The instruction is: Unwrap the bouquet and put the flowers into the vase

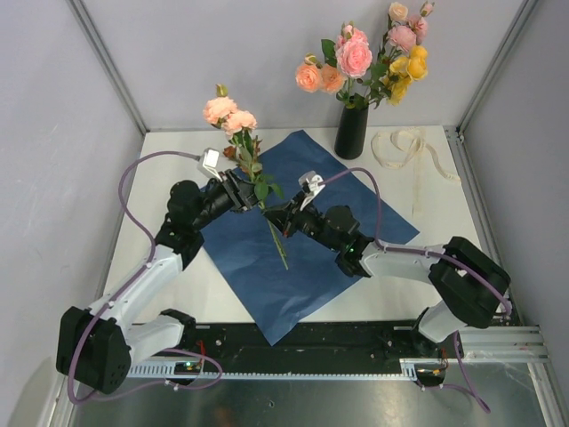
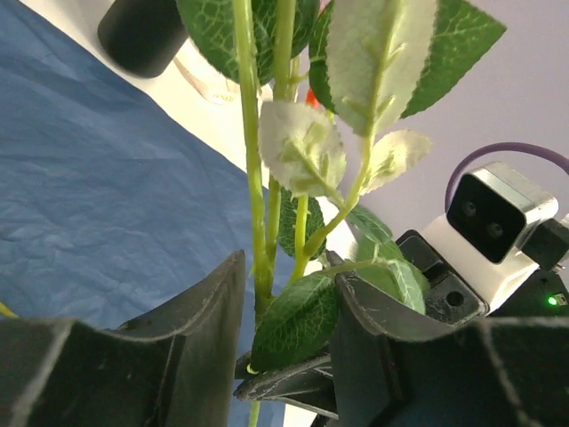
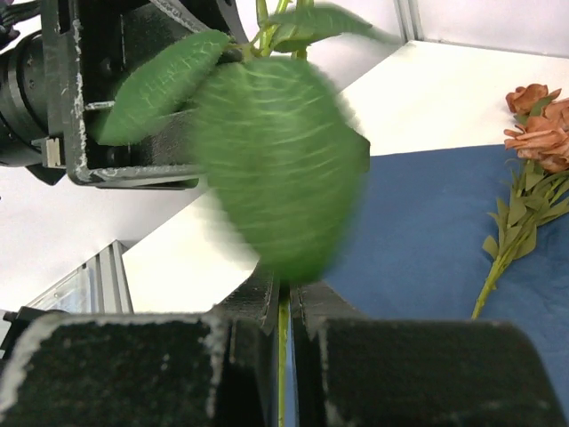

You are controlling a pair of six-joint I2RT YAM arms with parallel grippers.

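peach rose (image 1: 228, 114) is off the table, stem slanting over the blue paper (image 1: 347, 240), left of the vase (image 1: 351, 133), which holds other flowers (image 1: 356, 55). Right wrist only: right gripper (image 3: 286, 295) pinches the stem tight; brownish-red rose (image 3: 533, 116) lies on the paper. Left wrist only: left gripper (image 2: 289, 285) jaws apart around stem and leaf. Top only: ribbon (image 1: 404, 149) right of vase.

White links (image 1: 142, 283), black joints (image 1: 89, 342), purple cables (image 2: 511, 148) (one per arm), silver wrist cameras (image 2: 498, 212)
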